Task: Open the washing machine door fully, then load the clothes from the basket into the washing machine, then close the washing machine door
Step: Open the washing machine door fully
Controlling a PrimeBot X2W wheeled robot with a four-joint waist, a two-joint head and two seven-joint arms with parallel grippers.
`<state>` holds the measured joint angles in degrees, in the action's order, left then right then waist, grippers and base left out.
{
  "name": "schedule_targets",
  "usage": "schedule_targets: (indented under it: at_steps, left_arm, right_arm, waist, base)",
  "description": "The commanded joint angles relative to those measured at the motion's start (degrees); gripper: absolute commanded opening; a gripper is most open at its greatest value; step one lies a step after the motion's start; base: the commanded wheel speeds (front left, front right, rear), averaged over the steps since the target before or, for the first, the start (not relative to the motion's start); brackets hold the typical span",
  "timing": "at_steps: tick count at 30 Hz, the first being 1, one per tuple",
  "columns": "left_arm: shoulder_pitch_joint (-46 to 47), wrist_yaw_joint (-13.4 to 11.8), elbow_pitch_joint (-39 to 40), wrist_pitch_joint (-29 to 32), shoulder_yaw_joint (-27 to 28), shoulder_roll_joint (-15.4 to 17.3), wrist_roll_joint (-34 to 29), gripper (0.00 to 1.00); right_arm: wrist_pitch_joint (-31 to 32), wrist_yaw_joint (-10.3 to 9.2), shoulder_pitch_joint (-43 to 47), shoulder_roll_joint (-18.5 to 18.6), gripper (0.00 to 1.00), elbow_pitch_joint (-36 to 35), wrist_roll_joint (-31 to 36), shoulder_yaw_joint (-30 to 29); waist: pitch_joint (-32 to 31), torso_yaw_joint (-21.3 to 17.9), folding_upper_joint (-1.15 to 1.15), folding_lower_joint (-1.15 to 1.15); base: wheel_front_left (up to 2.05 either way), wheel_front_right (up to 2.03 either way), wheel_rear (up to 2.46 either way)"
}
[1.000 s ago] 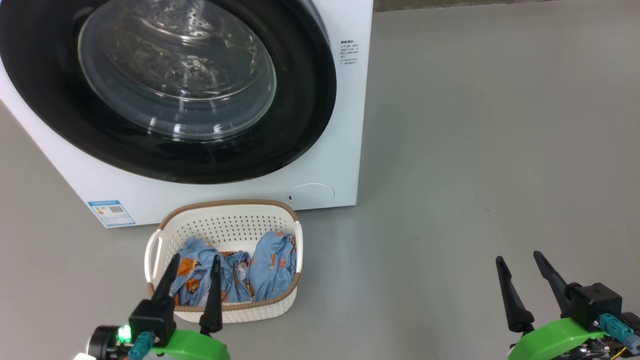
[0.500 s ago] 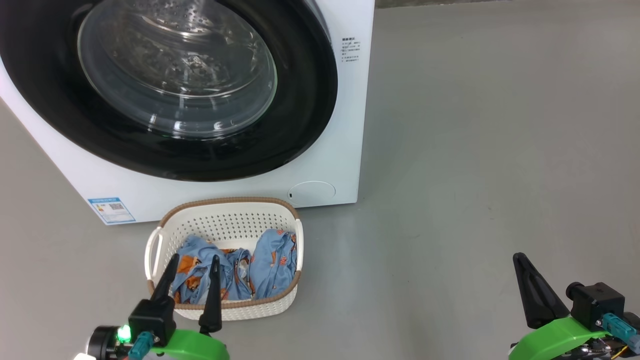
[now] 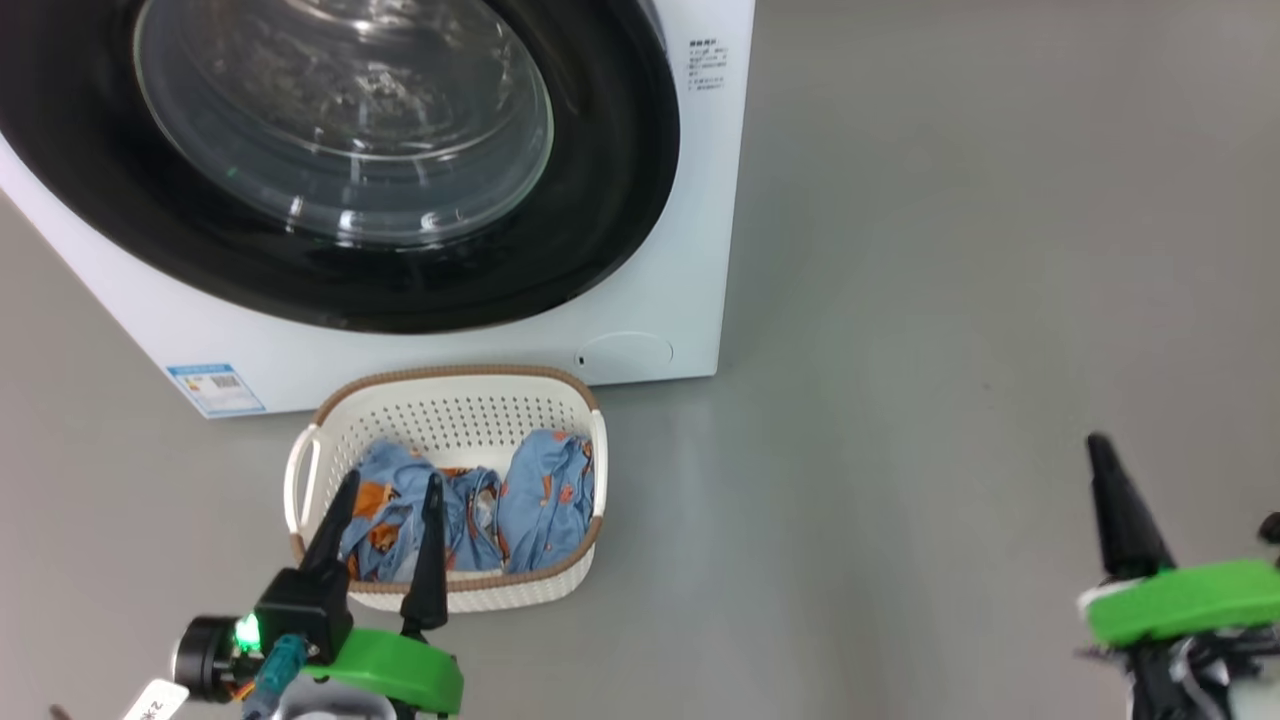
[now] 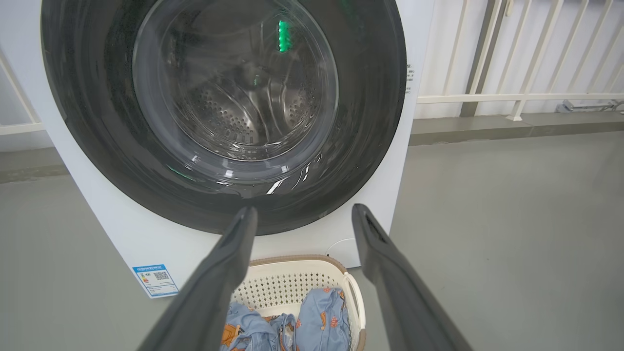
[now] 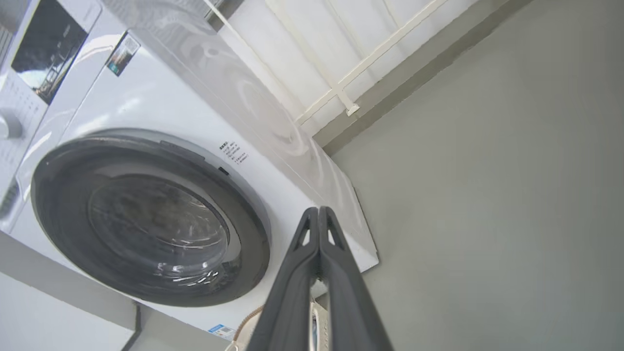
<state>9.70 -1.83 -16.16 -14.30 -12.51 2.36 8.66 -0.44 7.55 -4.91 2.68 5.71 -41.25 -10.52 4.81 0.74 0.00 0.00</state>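
Glossy black plastic rings the washing machine door (image 3: 340, 120), which sits shut and flush against the white front of the washing machine (image 3: 700, 250). The steel drum shows through its bulging glass. A blue sticker (image 3: 215, 388) marks the machine's lower left corner, and a small round flap (image 3: 625, 355) sits at the lower right.

The basket (image 3: 450, 425) stands on the grey floor (image 3: 950, 300) just in front of the machine, below the door. The clothes (image 3: 470, 505) lie bunched inside it, light blue with orange-brown figures. They look like two or three pieces, though the folds make a count unsure.

The left hand (image 3: 392, 480) has its two dark fingers spread wide with nothing between them. In the head view the fingers overlap the near side of the basket. In its wrist view they point toward the door's lower rim, with the basket below.

The right hand (image 3: 1100, 445) is well off to the right over bare floor. Its fingers are pressed together into one dark spike, and it grips nothing. Its wrist view looks across at the machine's front and right side. A white railing (image 4: 487, 97) runs along the wall behind.
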Motion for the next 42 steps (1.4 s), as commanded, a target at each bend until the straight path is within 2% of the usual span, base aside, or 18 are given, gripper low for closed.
schedule_targets:
  at_steps: [1,4,8,14,21,32,42]
  left_arm:
    - [2.58,-0.53,1.94,-0.7,1.53,0.57,-0.17,1.0]
    - [3.65,-0.7,2.56,-0.7,0.92,0.56,-0.19,1.0]
    - [4.9,-0.96,3.08,-0.7,0.14,0.54,-0.02,1.0]
    - [6.56,-2.03,4.24,-0.7,-1.41,0.53,0.79,1.0]
    - [8.37,-3.37,5.89,-0.7,-3.2,0.53,1.78,1.0]
    - [11.67,-5.32,8.03,-0.7,-6.85,0.53,3.43,1.0]
    - [13.84,-6.6,9.07,-0.7,-9.06,0.52,4.58,1.0]
  right_arm:
    - [1.34,-0.06,-3.87,0.26,0.0,-0.54,-6.06,0.04]
    - [4.15,-0.06,-8.48,0.23,0.0,2.68,-17.91,-3.0]
    - [8.93,-0.06,-15.65,0.22,0.0,8.21,-30.4,-6.84]
    - [16.26,-0.06,-25.94,0.51,0.0,16.01,-40.45,-10.49]
    - [21.35,-0.06,-35.5,2.87,0.0,22.86,-43.13,-11.0]
    - [28.88,-0.06,-55.27,6.34,0.0,34.06,-45.21,-9.42]
    - [33.01,-0.06,-67.89,6.02,0.0,38.94,-42.58,-5.06]
  waist:
    - [1.57,0.49,0.0,0.0]
    - [3.61,1.17,0.0,0.0]
    - [6.26,2.09,0.0,0.0]
    - [9.95,3.85,0.0,0.0]
    - [13.84,5.86,0.0,0.0]
    - [20.36,9.86,0.0,0.0]
    - [23.37,12.17,0.0,0.0]
  base:
    - [0.0,0.0,0.0]
    - [0.0,0.0,0.0]
    - [0.0,0.0,0.0]
    - [0.0,0.0,0.0]
    - [0.0,0.0,0.0]
    - [0.0,0.0,0.0]
    - [0.0,0.0,0.0]
